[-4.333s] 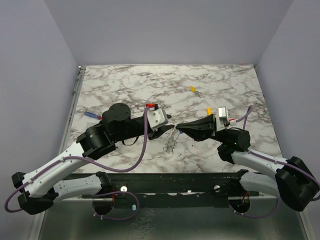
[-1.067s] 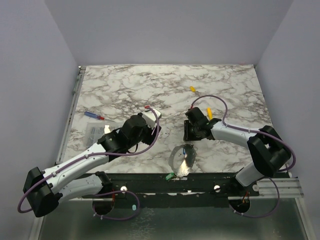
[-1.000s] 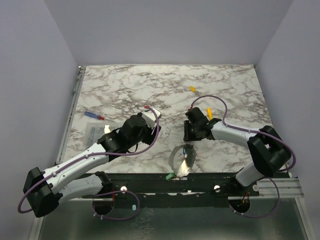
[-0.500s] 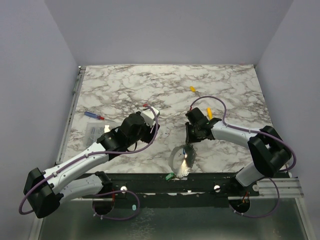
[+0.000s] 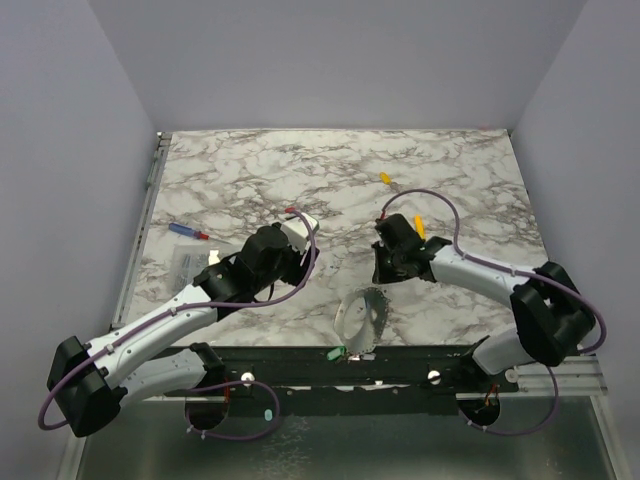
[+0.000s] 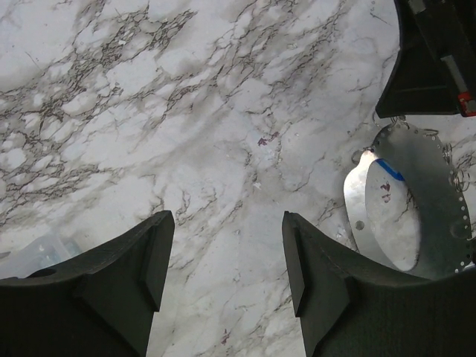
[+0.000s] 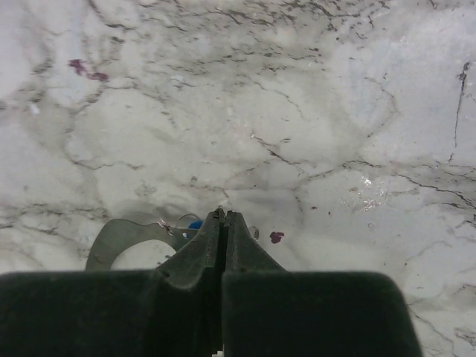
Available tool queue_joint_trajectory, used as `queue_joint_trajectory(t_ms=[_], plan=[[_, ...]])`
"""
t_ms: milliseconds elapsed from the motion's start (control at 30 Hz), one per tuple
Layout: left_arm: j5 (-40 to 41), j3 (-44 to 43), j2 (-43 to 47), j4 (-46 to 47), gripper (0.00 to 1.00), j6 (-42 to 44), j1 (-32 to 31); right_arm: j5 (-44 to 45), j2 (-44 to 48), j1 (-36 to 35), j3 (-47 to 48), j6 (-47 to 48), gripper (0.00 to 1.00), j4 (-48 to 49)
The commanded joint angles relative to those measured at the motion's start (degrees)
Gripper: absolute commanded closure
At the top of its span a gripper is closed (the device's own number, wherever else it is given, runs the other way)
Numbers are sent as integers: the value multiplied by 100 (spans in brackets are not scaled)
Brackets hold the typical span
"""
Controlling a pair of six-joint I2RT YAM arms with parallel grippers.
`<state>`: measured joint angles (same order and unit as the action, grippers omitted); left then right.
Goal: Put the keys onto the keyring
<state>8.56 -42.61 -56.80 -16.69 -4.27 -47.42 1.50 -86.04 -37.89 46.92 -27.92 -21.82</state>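
My right claw (image 7: 223, 217) is closed and seems to pinch the far rim of the keyring (image 6: 364, 197). The ring stands tilted near the middle of the near edge, with a blue key (image 6: 387, 170) at its rim. My left claw (image 6: 225, 223) hangs wide open and empty, just to the left. I think I am steadying the ring, so next the left claw must fetch the green key (image 5: 338, 352) nearby.

Marble table (image 5: 250, 170), plain lavender walls (image 5: 330, 60)

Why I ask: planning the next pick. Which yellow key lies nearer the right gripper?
The yellow key beside the wrist of the right gripper; the other yellow key lies farther back.
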Motion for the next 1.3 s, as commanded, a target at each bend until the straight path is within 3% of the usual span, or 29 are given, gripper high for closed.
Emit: queue_joint_trajectory(t_ms=[0,333,800,1267], plan=[[-176,63,145,172,34,-25,33,-387,818,-8,-232,374,100,590],[-533,178,596,361,34,27,32,-1151,1753,-9,-956,1094,99,1777],[-2066,457,1478,1012,38,68,113,-1731,3075,-26,-1268,1679,99,2935],[-3412,498,1595,2031,41,35,218,-3594,4051,-25,-1624,1967,99,4376]])
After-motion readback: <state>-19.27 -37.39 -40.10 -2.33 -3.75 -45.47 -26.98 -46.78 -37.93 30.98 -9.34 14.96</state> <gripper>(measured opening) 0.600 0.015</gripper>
